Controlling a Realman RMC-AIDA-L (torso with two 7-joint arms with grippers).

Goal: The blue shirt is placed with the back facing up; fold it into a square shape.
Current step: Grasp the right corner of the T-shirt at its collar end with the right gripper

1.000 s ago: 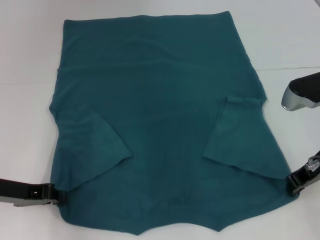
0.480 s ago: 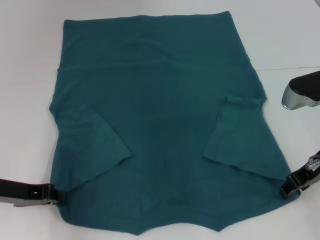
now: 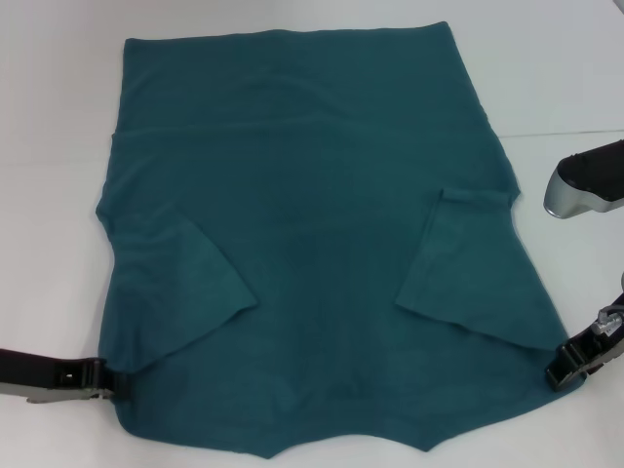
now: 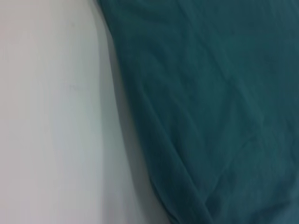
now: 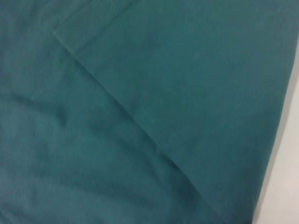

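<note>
You have the white table under everything, and the blue shirt covers most of it, spread flat with a plain side up. Take the shirt as your landmark. Its straight edge lies at the far side of the table, and its near edge runs in an uneven, scalloped line close to the robot. Both sleeves are folded inward onto the body of the shirt: the left sleeve lies as a triangular flap on the shirt's left half, and the right sleeve lies as a flap on the shirt's right half, its hemmed end pointing toward the shirt's middle. The right wrist view shows that hemmed flap edge lying on smooth fabric, and the left wrist view shows the shirt's side edge resting on the bare table.

Your left gripper sits at the shirt's near left corner, its tip touching the cloth edge. Your right gripper sits at the shirt's near right corner, also touching the edge. For both, you cannot tell whether the fingers are pinched on the fabric or released, since the tips are hidden against the cloth.

A grey part of the right arm shows just beyond the shirt's right side, apart from the cloth.
</note>
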